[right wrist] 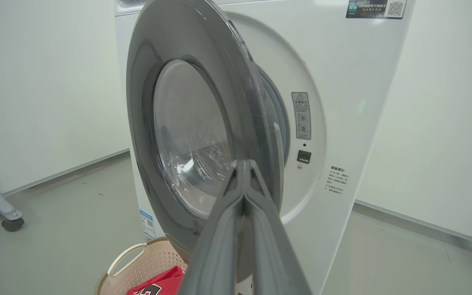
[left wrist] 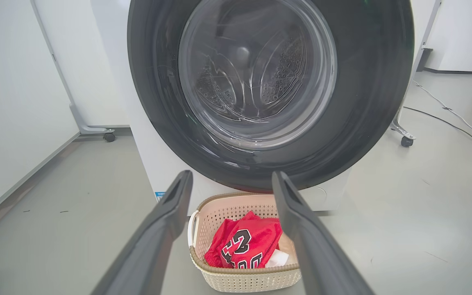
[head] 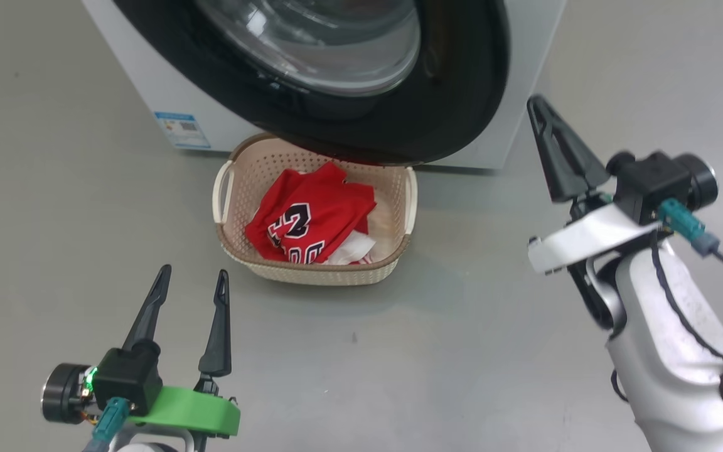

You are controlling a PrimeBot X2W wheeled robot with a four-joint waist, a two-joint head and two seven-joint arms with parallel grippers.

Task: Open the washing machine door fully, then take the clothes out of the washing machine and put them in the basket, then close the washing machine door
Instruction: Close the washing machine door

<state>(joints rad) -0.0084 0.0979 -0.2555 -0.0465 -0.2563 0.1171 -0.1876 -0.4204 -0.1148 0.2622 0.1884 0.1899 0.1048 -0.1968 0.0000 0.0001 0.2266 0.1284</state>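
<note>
at the lower left the left gripper [head: 194, 273] is held level, well above the floor, its two fingers spread wide with nothing between them. past it stands the white washing machine [head: 148, 81], with the small blue label [head: 178, 130] low on its front. the cream basket [head: 223, 188] sits on the floor just in front of the machine, partly under the door, and the red "23" jersey [head: 311, 213] lies crumpled inside it. through the glass in the left wrist view the steel drum shows no red, so the unloading looks done.

above the basket the washing machine door [head: 462, 81] is swung most of the way back toward the machine, but the right wrist view shows it ajar: its free edge stands off the white front, and the latch socket [right wrist: 304, 156] is uncovered. to the right, the right gripper [head: 536, 103] has its fingers pressed together on nothing, its tip raised close to that free edge; whether it touches the door i cannot tell.

by my reading, opening and emptying are finished, and only the last push to latch the door is left.
</note>
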